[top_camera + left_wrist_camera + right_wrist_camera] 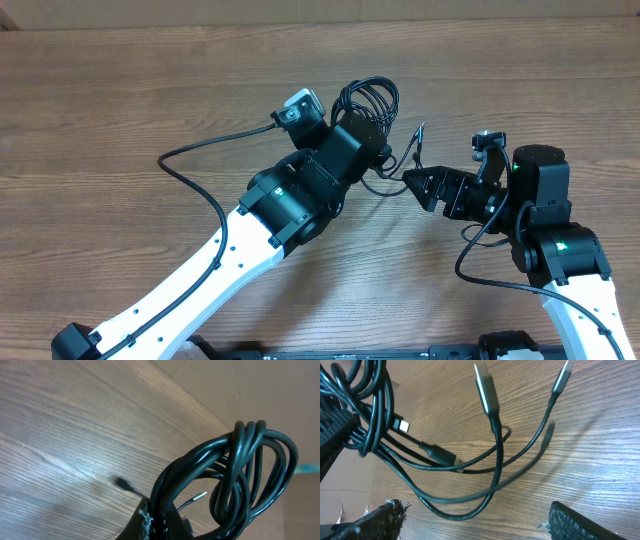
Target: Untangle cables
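We see the left gripper (160, 527) closed on the looped bundle of the cables (250, 460), near the middle of the wooden table (120, 80), the right gripper (475, 520) wide open and holding nothing, loose plug ends (487, 390) just before it

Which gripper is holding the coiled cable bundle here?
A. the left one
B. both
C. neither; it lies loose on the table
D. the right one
A: the coiled bundle rises straight out of the shut left gripper, while the right gripper stands open with only loose plug ends ahead of it.
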`<action>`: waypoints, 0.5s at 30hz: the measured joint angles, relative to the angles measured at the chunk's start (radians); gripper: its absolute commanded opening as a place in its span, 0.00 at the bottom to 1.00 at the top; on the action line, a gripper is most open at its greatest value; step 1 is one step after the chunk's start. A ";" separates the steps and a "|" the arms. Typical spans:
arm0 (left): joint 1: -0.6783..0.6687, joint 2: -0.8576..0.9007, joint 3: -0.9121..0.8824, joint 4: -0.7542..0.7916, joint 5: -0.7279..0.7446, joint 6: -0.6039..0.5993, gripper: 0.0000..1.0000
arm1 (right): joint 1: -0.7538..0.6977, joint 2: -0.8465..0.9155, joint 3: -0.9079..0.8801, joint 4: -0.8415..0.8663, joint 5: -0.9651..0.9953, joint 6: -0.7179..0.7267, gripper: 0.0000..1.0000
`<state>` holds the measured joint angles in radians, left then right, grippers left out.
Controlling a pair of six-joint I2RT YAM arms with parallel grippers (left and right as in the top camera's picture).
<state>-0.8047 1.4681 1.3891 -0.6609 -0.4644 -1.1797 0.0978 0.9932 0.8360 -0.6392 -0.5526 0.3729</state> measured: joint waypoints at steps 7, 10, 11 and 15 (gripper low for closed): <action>0.000 0.000 0.000 0.000 0.039 0.187 0.04 | 0.000 0.000 0.000 0.001 0.003 0.000 0.84; 0.000 0.000 0.000 0.000 0.070 0.268 0.04 | 0.000 -0.001 0.000 0.000 0.003 0.000 0.85; 0.000 0.000 0.000 0.000 0.080 0.299 0.04 | 0.000 -0.002 0.000 0.000 0.002 -0.003 0.85; 0.000 0.000 0.000 0.000 0.106 0.384 0.04 | 0.000 -0.024 0.000 0.003 -0.014 -0.019 0.91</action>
<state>-0.8047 1.4681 1.3891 -0.6613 -0.3584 -0.7959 0.0978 0.9688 0.8360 -0.6357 -0.5667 0.3542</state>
